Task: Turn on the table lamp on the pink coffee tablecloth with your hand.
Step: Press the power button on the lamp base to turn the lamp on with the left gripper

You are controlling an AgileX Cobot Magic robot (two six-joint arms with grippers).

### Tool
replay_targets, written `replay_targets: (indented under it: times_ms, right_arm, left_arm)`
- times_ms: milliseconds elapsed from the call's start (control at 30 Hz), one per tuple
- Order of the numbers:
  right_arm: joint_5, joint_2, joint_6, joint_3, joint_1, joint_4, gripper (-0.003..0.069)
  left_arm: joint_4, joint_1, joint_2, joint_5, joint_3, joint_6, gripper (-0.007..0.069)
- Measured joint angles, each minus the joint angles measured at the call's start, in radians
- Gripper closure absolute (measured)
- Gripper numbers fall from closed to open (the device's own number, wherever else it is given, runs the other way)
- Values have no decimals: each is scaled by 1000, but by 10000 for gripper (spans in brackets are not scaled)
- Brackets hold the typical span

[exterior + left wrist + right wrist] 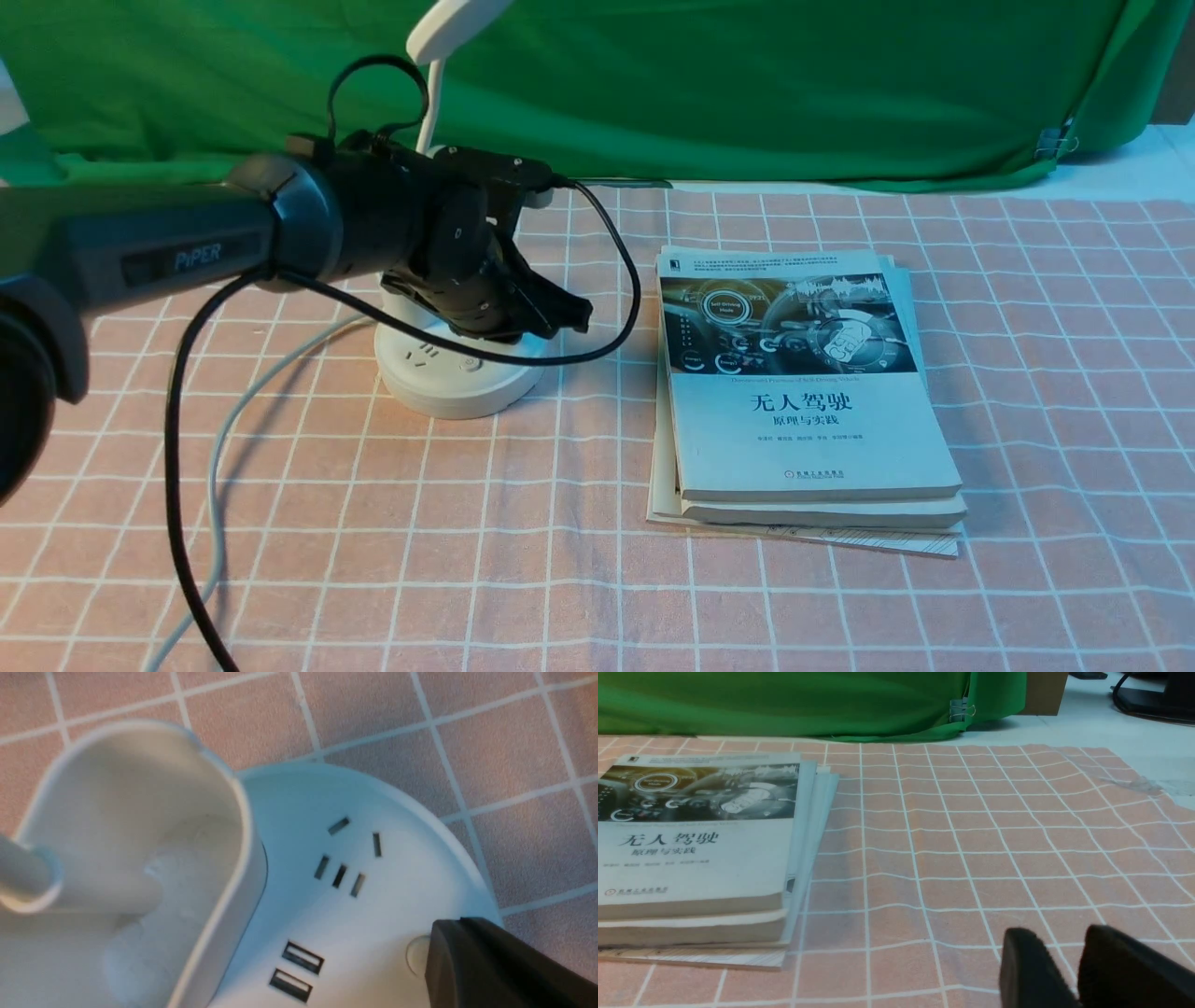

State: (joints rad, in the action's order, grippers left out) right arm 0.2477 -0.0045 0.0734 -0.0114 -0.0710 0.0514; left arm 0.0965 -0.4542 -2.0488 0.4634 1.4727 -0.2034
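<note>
Left gripper (569,315): fingers pressed together into one blunt point, pinching nothing. Tip low over the near-right rim of the lamp base. In the left wrist view, dark finger (495,966) overlapping the edge of a small round button (414,954). Touching or just above, cannot tell.

Table lamp (448,373): round white base on the pink coffee tablecloth (467,523), left of centre, near the back. On the base top: socket slots (348,863), two USB ports (294,970), cup-like holder (140,858) behind them. Oval head (448,23) cut off at the top edge, no glow seen there.

For the press:
- Centre the tip on the button rather than its rim (only an edge covered at present).
- Push straight down, short and firm. A slanted push probably skids the light base across the cloth.
- Keep clear of the USB ports and slots.
- Mind the black cable (627,280) looping beside the base, and the grey-white cord (224,439) trailing to the left.

Outward: stack of books (803,401) to the right, apart from the lamp. Right gripper (1080,970) beyond the books, fingers slightly parted, empty.
</note>
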Motion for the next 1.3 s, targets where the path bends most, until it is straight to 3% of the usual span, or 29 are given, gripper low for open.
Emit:
replay_targets:
  times_ms: [367, 900, 1300]
  right_arm:
    - [0, 0, 0, 0, 0, 0, 421]
    - [0, 0, -1, 0, 0, 0, 421]
    - [0, 0, 0, 0, 0, 0, 421]
  left_arm:
    - [14, 0, -40, -51, 8, -17, 625]
    - [55, 0, 5, -7, 7, -37, 625]
    - [15, 2, -14, -60, -41, -38, 624]
